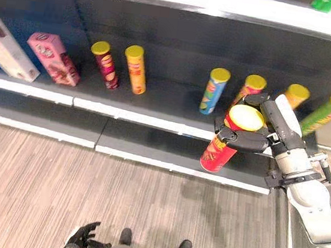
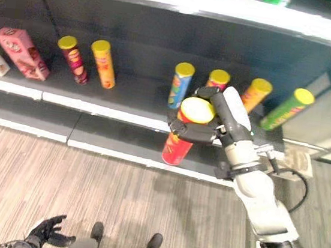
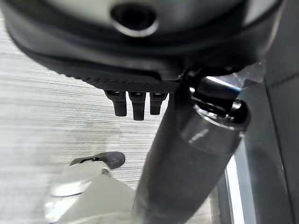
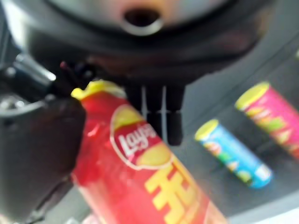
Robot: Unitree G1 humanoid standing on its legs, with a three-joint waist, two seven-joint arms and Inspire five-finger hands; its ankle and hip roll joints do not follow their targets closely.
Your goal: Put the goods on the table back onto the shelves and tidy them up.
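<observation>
The red crisp tube (image 1: 222,144) with a yellow lid was held by the right hand (image 1: 260,133), whose fingers (image 1: 240,139) and thumb were clenched around its upper part just below the lid. The tube hung tilted in front of the shelf's (image 1: 156,102) front edge, near its right end, touching neither board.

On the dark middle shelf stood six more crisp tubes, all yellow-lidded: a dark red tube (image 1: 105,64) and an orange tube (image 1: 136,69) side by side left of the middle, a blue tube (image 1: 215,91) right of the middle, then a second red tube (image 1: 248,89) partly hidden behind the hand, a second orange tube (image 1: 295,94), and a green tube (image 1: 324,114) at the right end. Towards the left end lay three boxes: a pink box (image 1: 53,57), beside it a white box (image 1: 5,49) and, at the left edge, a blue box, all tilted.

The left hand (image 1: 85,239) hung low over the wooden floor (image 1: 85,187), its fingers released and holding nothing.
</observation>
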